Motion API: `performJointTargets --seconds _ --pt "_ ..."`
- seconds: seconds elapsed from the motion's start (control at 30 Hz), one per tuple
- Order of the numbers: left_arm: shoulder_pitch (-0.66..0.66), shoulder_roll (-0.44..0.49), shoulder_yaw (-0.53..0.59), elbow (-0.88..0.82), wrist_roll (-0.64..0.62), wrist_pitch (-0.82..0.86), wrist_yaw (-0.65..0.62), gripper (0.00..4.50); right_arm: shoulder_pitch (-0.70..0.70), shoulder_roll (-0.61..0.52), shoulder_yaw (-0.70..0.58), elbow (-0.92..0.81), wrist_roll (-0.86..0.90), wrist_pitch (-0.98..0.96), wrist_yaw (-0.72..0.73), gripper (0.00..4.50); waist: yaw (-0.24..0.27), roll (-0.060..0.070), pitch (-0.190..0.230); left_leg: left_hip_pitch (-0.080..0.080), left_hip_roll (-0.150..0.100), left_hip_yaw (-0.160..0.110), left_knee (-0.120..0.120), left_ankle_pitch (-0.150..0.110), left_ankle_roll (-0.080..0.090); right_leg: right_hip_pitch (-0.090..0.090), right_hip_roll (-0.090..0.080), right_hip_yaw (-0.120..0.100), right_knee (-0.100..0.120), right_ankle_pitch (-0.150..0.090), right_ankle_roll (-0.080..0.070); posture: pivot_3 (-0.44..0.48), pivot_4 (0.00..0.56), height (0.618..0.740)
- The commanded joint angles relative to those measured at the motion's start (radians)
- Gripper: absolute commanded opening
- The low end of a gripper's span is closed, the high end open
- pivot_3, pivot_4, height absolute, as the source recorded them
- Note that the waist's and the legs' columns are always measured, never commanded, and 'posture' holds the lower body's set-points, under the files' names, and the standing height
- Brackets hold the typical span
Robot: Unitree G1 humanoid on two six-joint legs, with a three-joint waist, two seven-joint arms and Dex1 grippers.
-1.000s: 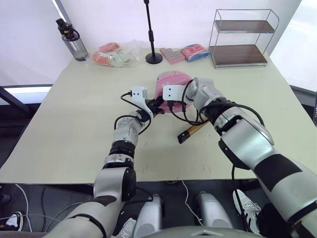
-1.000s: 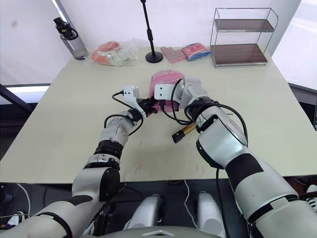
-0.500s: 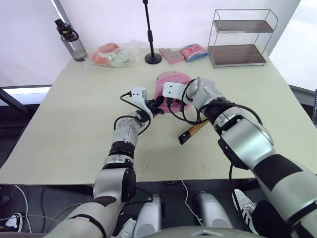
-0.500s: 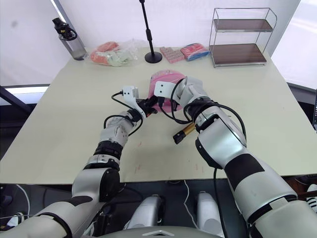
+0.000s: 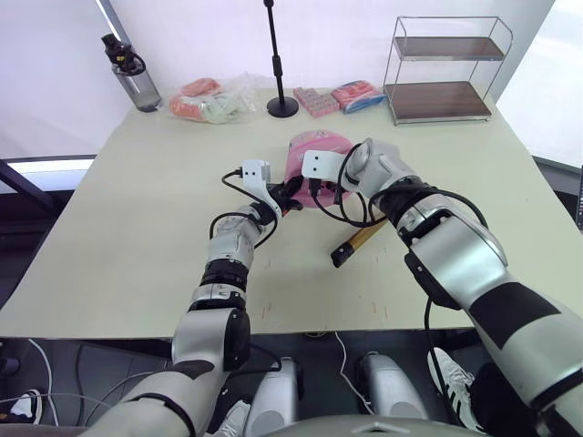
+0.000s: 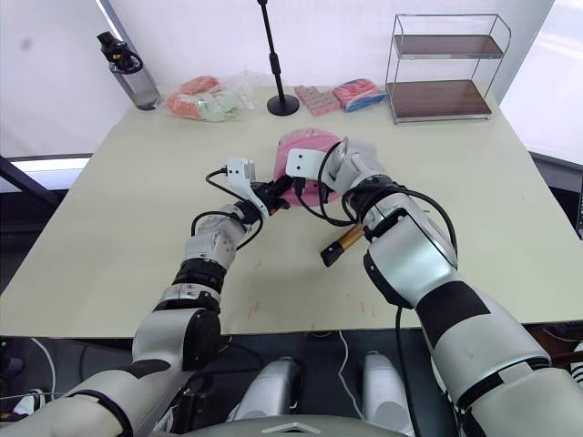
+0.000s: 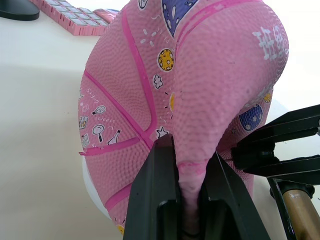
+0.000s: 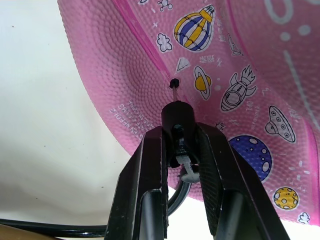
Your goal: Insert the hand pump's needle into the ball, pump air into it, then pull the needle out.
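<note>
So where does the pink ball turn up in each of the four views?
Left eye view: ball mid-table, behind both wrists.
Right eye view: same spot, centre.
Left wrist view: a fold of it pinched in the left end effector.
Right wrist view: its printed skin beyond the needle.
Shared landmark: the stand pole's round base.

The bench [image 5: 137,228] has a pale cream top. Along its far edge stand a dark water bottle [image 5: 130,75], a clear bag of orange and green packets [image 5: 208,100], the round base of a black stand pole [image 5: 282,106], two flat pink packets [image 5: 339,96] and a two-tier wire shelf [image 5: 442,71]. Near the centre, the saggy pink ball [image 5: 319,157] rests on the surface, with the hand pump [image 5: 357,242] lying just beside it.
</note>
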Motion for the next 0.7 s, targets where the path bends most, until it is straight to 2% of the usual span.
performJointTargets --seconds 0.03,0.7 --pt "0.013 -0.046 -0.080 0.053 0.031 0.051 -0.071 0.08 -0.003 0.027 -0.002 -0.029 0.028 -0.041 0.039 0.31 0.000 0.000 0.000 0.000 0.000 0.000 0.000 0.000 0.000 0.000 0.000 0.000 0.000 0.000 0.000 0.000 0.150 0.731" --pt "0.002 -0.042 -0.070 0.093 0.039 0.027 -0.067 0.08 0.006 -0.019 0.014 -0.050 0.022 -0.058 0.091 0.31 0.013 0.000 0.000 -0.001 0.000 0.000 -0.002 0.000 0.000 0.000 0.000 0.000 -0.002 0.000 0.000 0.000 0.150 0.731"
